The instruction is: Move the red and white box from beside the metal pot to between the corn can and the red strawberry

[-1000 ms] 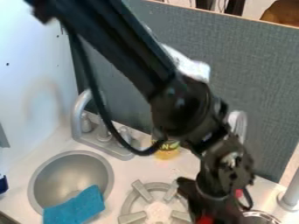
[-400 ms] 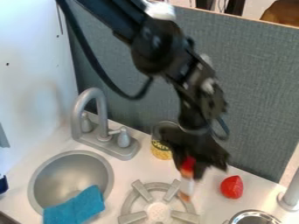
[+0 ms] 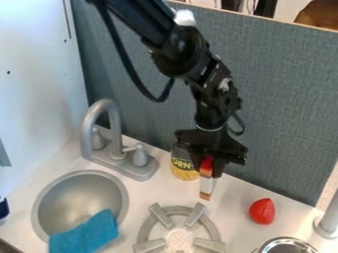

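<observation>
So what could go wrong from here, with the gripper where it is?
Two risks stand out. The gripper is right beside the can, so a small sideways move could knock or tip it. The red-topped item hangs down out of the gripper, so its lower end might catch the raised prongs of the stove burner if carried low over them.

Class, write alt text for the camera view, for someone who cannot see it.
A black robot claw holds a small red and white object above a white counter, beside a can. At left, a blue cloth drapes over the edge of a round sink near a grey faucet; a grey burner and a red strawberry-like item lie further right.
</observation>
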Tool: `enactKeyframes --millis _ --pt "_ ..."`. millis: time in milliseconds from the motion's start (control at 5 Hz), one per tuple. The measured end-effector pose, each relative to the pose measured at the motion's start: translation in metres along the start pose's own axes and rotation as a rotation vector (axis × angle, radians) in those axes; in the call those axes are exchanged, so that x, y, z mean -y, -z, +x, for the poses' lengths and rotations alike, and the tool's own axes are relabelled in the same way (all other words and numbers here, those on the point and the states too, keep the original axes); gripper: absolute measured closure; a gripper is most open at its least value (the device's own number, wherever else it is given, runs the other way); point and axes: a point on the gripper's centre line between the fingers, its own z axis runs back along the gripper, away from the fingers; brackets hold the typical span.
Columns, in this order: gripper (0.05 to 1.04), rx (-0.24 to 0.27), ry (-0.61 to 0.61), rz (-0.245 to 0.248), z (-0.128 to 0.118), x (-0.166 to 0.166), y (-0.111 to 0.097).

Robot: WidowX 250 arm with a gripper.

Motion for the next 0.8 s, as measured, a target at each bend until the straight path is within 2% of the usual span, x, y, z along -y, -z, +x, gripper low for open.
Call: enactKeyframes --millis 200,400,800 --pt "0.69 0.026 -0.035 0.055 0.017 -0.002 0.018" --pt "0.689 0.029 -0.069 0.055 0.03 0.006 0.036" --pt "0.689 -0.009 -0.056 0.061 0.035 0.027 0.061"
